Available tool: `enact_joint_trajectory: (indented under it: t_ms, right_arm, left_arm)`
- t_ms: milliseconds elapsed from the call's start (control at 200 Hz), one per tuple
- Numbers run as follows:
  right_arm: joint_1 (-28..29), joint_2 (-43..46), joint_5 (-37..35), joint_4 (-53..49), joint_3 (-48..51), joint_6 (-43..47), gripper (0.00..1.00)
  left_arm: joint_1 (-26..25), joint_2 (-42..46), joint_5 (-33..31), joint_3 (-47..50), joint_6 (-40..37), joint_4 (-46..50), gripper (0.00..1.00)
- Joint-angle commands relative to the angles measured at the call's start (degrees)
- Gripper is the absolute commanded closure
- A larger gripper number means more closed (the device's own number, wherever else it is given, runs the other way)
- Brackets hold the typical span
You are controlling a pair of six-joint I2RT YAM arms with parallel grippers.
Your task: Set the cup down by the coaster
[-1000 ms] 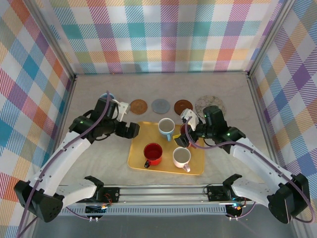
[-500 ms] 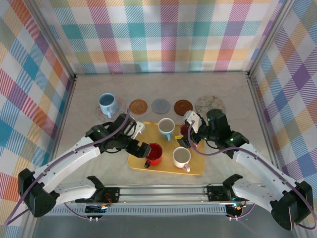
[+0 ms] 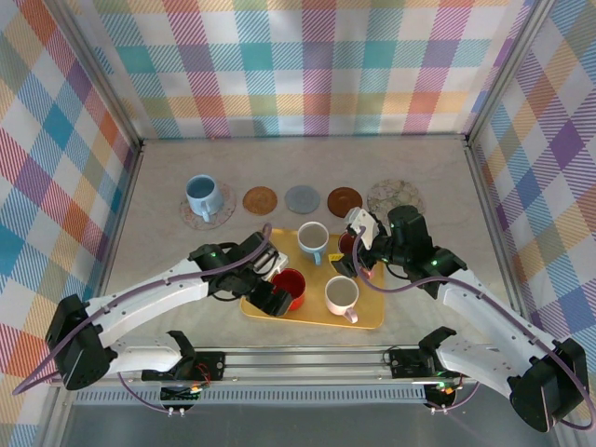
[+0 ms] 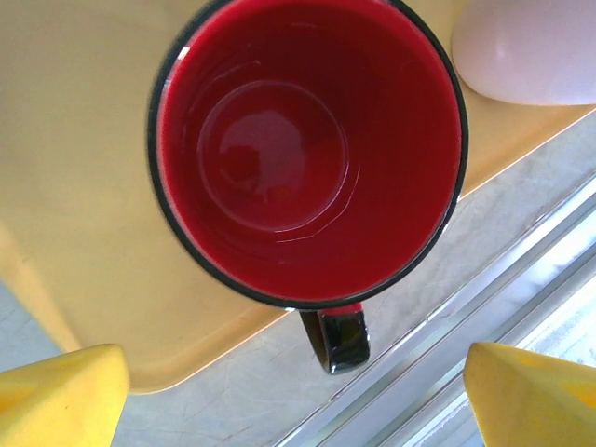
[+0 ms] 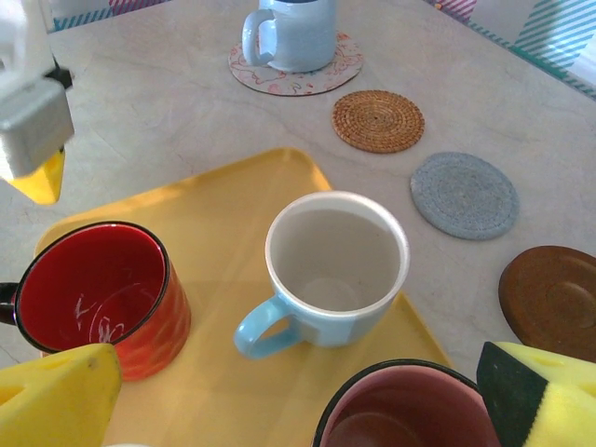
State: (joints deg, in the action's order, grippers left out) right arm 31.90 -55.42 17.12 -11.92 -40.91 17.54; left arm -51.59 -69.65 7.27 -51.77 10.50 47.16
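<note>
- Table [image 3: 279, 163]: pale stone-look top, plaid walls around it.
- Yellow tray [image 3: 313, 312]: near centre, holding four cups.
- Left gripper [image 4: 289, 368]: over the tray's near-left corner, jaws spread wide, holding nothing. The handle of the red cup points into the gap between its yellow fingers [image 4: 60, 391].
- Right gripper [image 5: 298, 372]: over the tray's far-right part, jaws wide apart and gripping nothing. The rim of the pink-lined cup sits between its fingers.
- Red cup [image 4: 307, 149]: upright on the tray's near-left part, empty, black handle overhanging the tray edge.
- White cup [image 3: 342, 295]: upright on the tray, just right of the red cup.
- Blue-handled cup [image 5: 335, 265]: upright, on the far middle of the tray.
- Pink-lined cup [image 5: 410, 414]: dark rim, on the far right of the tray.
- Light blue cup [image 3: 201, 195]: off the tray, standing on a patterned coaster [image 3: 212, 217] at far left.
- Speckled coaster [image 3: 395, 197], woven coaster [image 3: 260, 198], grey coaster [image 3: 302, 198], dark brown coaster [image 3: 345, 200]: bare, in a row beyond the tray.
</note>
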Motion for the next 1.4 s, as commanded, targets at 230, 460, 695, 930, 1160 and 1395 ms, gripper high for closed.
enact_joint_trajectory:
  t_ms: [230,460,695,930,1160,1395]
  right_arm:
    - [0.3,-0.6,0.5,3.3,0.6,-1.7,0.01]
    - [0.4,-0.8,0.1,3.5,0.6,-1.4,0.01]
    - [0.3,-1.1,0.0,3.5,0.5,-0.5,0.01]
    - [0.4,-2.1,0.4,4.5,0.4,-0.1,0.01]
    - [0.3,-2.9,0.5,4.8,0.2,0.0,0.01]
    - [0.4,-3.0,1.1,5.0,0.4,-0.1,0.01]
  left_arm:
    - [-1.3,-4.5,0.0,2.3,0.9,-5.0,0.12]
    - [-1.3,-7.8,-3.0,1.9,1.4,-6.3,0.15]
    - [-1.3,-10.5,-6.7,-0.1,2.0,-5.4,0.18]
    - [-1.2,-10.7,-8.6,0.1,4.0,-6.4,0.2]
    - [-1.2,-12.8,-8.3,-0.6,3.2,-4.2,0.25]
    - [-1.2,-14.5,-6.5,-0.2,3.4,-5.8,0.33]
